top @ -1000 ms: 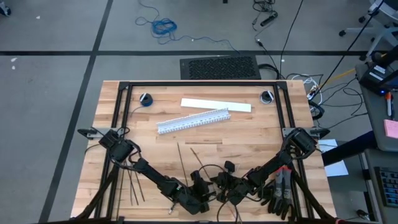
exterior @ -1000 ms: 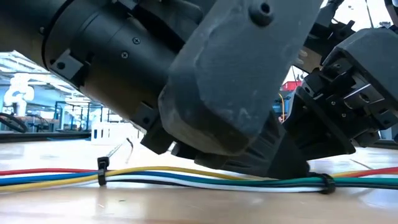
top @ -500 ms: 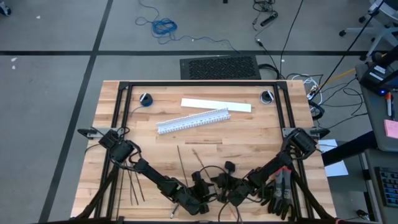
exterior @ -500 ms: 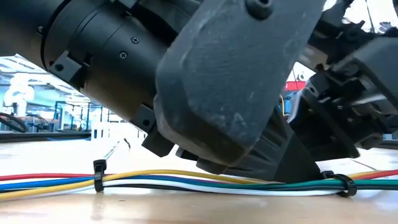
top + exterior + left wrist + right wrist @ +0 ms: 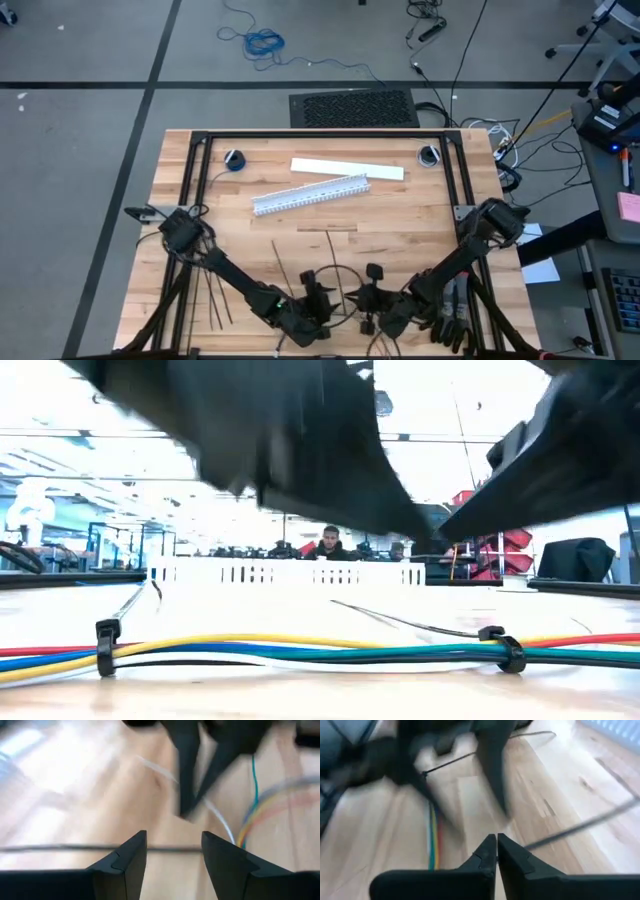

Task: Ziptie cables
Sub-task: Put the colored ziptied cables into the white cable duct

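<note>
Wooden bench [image 5: 400,215] under both arms, grey floor around it. Lying along the bench's near edge in the low view, cables [image 5: 300,652]: red, yellow, blue, white, green and black strands side by side, cinched by black zipties [image 5: 105,645] at two spots, one toward each end. Loose thin black strips on the bench further back, seen from above. Hovering just above the bundle at the near edge, left end effector [image 5: 172,850] with fingers apart and nothing between them. Close beside it, right end effector [image 5: 496,851] with fingers pressed together, empty. Further back on the bench, white slotted duct [image 5: 310,195] beside a flat white strip [image 5: 347,167]. Beyond the bench, a seated person in the low view.
</note>
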You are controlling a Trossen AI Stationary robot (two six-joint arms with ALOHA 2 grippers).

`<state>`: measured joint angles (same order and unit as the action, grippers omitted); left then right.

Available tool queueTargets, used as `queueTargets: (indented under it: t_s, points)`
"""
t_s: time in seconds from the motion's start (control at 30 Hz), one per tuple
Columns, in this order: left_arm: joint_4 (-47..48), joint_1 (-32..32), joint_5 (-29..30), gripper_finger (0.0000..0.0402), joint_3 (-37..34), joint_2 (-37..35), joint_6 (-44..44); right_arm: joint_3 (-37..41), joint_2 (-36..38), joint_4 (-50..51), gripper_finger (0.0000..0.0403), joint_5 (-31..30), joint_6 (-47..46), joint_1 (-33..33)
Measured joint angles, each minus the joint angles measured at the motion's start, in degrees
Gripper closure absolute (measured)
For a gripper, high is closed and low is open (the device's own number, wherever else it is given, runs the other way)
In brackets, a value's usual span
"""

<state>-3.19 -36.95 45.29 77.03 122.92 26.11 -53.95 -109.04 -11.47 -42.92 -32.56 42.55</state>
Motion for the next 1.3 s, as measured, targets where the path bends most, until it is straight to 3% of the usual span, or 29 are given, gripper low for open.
queueTargets:
  t_s: [0.1,0.17,0.3,0.37,0.67,0.97,1.3]
  points:
    - [4.73,-0.73,3.82,0.0215,0.14,-4.17,0.07,0.0,2.86,0.94,0.0362,0.81,2.16,1.5]
    - [6.67,-1.29,3.73,0.0215,0.09,-6.3,0.22,-0.02,4.66,0.91,0.0339,5.58,2.71,1.94]
    - [7.57,-3.8,-1.71,0.0215,0.2,-10.15,3.16,-0.2,5.57,0.46,0.0302,20.01,-0.75,1.98]
    - [8.17,-5.86,-4.71,0.0215,0.2,-10.29,6.26,-0.2,4.56,0.94,0.0293,23.04,-2.46,2.35]
    - [23.79,-12.78,-6.22,0.0215,0.18,-8.17,28.19,-0.15,1.29,5.1,0.0282,21.79,-2.56,0.68]
    - [27.07,-13.27,-11.16,0.0215,0.18,-3.44,35.66,-0.15,0.02,6.06,0.0252,22.3,-2.35,-2.04]
    - [29.85,-12.43,-12.94,0.0218,0.69,1.32,42.51,-0.22,0.02,8.63,0.0258,23.8,-2.86,-2.08]
